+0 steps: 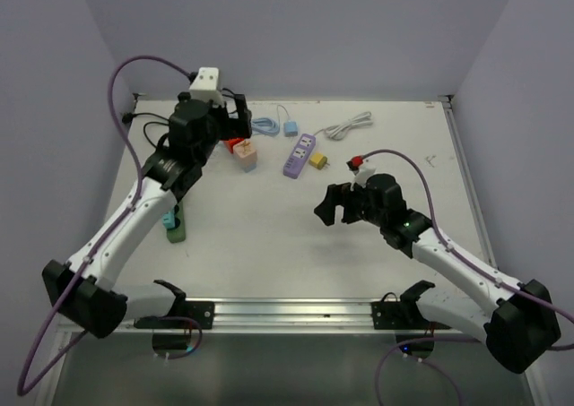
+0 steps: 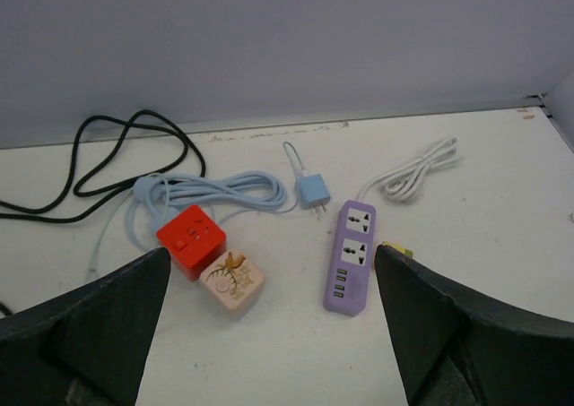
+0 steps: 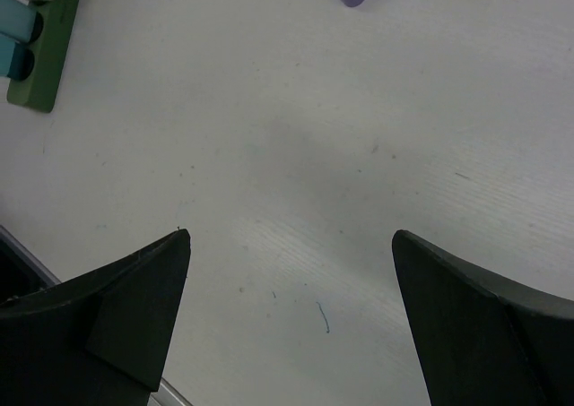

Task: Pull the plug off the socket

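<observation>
Yellow plug (image 1: pixel 317 160): set against the right side of the purple power strip (image 1: pixel 300 154), far centre of the white surface (image 1: pixel 269 231). Left tool (image 1: pixel 243 122): fingers spread, empty, left of the strip, apart from it. Right tool (image 1: pixel 329 207): fingers spread, empty, nearer than the plug, apart.

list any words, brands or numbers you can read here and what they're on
No text can be read in any view.
Pink cube: a printed picture on top, no letters to make out.
Purple strip: only sockets and ports show; any marking is too small to read.
Red cube: no print visible.
</observation>
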`<move>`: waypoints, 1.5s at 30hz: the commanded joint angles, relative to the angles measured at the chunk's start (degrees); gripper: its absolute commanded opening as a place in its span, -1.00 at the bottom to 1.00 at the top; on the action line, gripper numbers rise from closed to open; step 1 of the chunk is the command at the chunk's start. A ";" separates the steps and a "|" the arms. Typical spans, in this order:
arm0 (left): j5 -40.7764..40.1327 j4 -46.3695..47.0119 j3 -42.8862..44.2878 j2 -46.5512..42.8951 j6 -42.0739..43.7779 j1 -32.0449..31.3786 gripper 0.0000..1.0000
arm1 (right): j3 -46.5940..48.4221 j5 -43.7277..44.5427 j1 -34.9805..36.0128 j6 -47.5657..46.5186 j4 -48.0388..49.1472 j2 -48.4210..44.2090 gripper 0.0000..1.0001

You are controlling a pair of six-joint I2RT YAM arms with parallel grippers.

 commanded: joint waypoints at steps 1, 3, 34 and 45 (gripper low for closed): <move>-7.51 -1.97 -8.96 -10.32 -1.51 1.71 0.99 | 6.22 2.79 4.85 -2.24 5.36 5.14 0.97; -9.45 -1.17 -15.27 -17.42 -1.86 2.93 0.99 | 9.82 4.64 6.80 -3.81 5.63 7.88 0.97; -18.60 0.24 -35.70 -41.19 -0.90 3.56 0.99 | 83.92 9.66 14.01 -14.37 -15.82 75.47 0.97; -17.55 0.24 -35.88 -41.98 -0.81 2.59 0.99 | 93.07 15.63 14.80 -15.43 -17.93 84.09 0.95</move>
